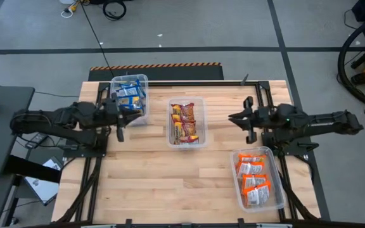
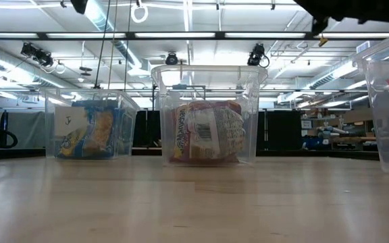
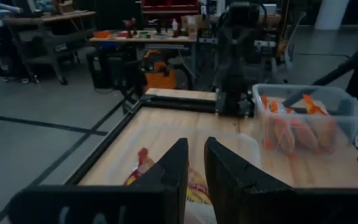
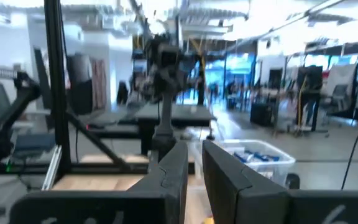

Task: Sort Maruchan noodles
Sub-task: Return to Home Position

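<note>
Maruchan noodles (image 1: 185, 122) already binned by colour; light, crinkly, brittle, so we'd pinch packet edges. Left pincer (image 1: 120, 120), right pincer (image 1: 248, 120) nearly together, empty.

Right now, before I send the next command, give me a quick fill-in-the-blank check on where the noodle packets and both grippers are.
1. The blue-and-yellow packets lie in the bin nearest the ____ arm.
2. The packets in the middle bin are dark red and ____.
3. The orange-and-white packets fill the bin by the table's ____ edge, seen from above.
4. The left gripper and the right gripper each hold ____.

Missing words: left; yellow; right; nothing
</note>
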{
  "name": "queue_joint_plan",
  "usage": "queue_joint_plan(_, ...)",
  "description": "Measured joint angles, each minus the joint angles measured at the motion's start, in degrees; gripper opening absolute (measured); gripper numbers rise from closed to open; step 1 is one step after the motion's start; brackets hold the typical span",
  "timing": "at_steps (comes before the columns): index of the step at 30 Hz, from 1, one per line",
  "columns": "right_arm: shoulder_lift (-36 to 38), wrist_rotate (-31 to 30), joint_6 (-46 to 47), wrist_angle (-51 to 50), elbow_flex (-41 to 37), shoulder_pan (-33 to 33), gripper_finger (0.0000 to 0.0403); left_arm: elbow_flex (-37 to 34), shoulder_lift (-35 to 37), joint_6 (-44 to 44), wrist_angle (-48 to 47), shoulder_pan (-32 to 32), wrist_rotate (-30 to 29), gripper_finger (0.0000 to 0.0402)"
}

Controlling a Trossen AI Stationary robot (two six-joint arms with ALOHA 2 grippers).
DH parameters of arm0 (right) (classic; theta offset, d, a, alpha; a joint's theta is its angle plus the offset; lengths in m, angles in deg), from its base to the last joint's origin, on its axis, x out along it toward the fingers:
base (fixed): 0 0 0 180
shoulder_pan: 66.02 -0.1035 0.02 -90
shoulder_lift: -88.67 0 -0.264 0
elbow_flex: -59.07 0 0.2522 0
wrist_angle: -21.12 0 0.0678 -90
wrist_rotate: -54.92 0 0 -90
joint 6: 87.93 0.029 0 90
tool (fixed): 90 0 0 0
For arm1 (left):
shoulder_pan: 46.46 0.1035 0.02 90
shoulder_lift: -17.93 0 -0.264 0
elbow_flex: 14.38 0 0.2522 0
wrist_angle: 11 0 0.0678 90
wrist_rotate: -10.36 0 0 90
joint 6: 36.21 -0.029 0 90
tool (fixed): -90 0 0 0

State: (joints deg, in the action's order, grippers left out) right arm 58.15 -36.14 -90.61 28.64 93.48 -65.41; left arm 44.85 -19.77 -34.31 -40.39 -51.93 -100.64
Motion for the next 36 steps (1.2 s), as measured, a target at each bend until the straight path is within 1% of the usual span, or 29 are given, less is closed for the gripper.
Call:
queue_joint_plan(2,3.3,-0.4,0.2,1.0,-2.7,0.0,0.0056,-3.5,1.9,-0.1,2.4,0.0,0.0,0.0057)
queue_joint_plan(5,7.7,-1.5,1.7,0.8,-5.7,0.0,0.0055,-10.3,5.9,-1.3,10.4,0.5,0.1,0.0057)
queue_joint_plan(8,12.1,-2.8,2.8,-0.1,-7.3,0.0,0.0055,-14.7,11.0,-2.8,9.7,0.8,0.2,0.0057)
queue_joint_plan(10,15.7,-3.8,2.7,-2.6,-7.8,0.0,0.0056,-17.4,14.5,-2.6,8.1,0.8,0.9,0.0057)
queue_joint_plan(12,19.8,-5.3,3.3,-6.7,-8.4,0.0,0.0056,-20.2,18.2,-2.2,8.3,0.8,3.1,0.0057)
queue_joint_plan(15,25.3,-4.6,4.0,-11.9,-10.2,0.0,0.0054,-25.0,23.8,-1.3,10.7,0.8,5.5,0.0057)
queue_joint_plan(18,30.1,-2.5,5.4,-11.6,-13.6,0.0,0.0055,-31.4,28.8,-1.1,13.8,0.8,7.7,0.0057)
queue_joint_plan(21,30.4,-2.7,9.0,-8.7,-17.7,0.0,0.0056,-37.2,33.4,-0.4,16.1,0.8,8.2,0.0057)
queue_joint_plan(23,30.3,-2.5,10.8,-6.6,-20.2,0.1,0.0055,-40.0,35.9,1.8,16.5,0.8,8.2,0.0057)
queue_joint_plan(24,30.5,-1.8,11.4,-9.1,-20.3,0.1,0.0055,-41.2,37.3,2.8,16.6,0.8,8.5,0.0057)
queue_joint_plan(26,30.3,0.2,11.2,-11.4,-20.2,0.0,0.0054,-42.9,37.6,4.3,19.7,0.8,8.7,0.0057)
queue_joint_plan(29,30.2,0.4,8.1,-13.2,-20.3,0.0,0.0055,-44.9,37.3,3.4,22.6,0.7,9.1,0.0057)
queue_joint_plan(31,30.1,-1.5,5.4,-15.1,-20.3,0.0,0.0056,-45.0,37.5,3.2,20.8,0.8,8.7,0.0057)
queue_joint_plan(34,29.8,-5.4,4.6,-19.3,-20.3,0.0,0.0055,-44.9,37.3,3.1,19.2,0.8,8.5,0.0057)
queue_joint_plan(36,29.3,-6.3,4.6,-18.9,-20.3,0.0,0.0054,-44.9,37.3,2.1,19.1,0.8,8.9,0.0057)
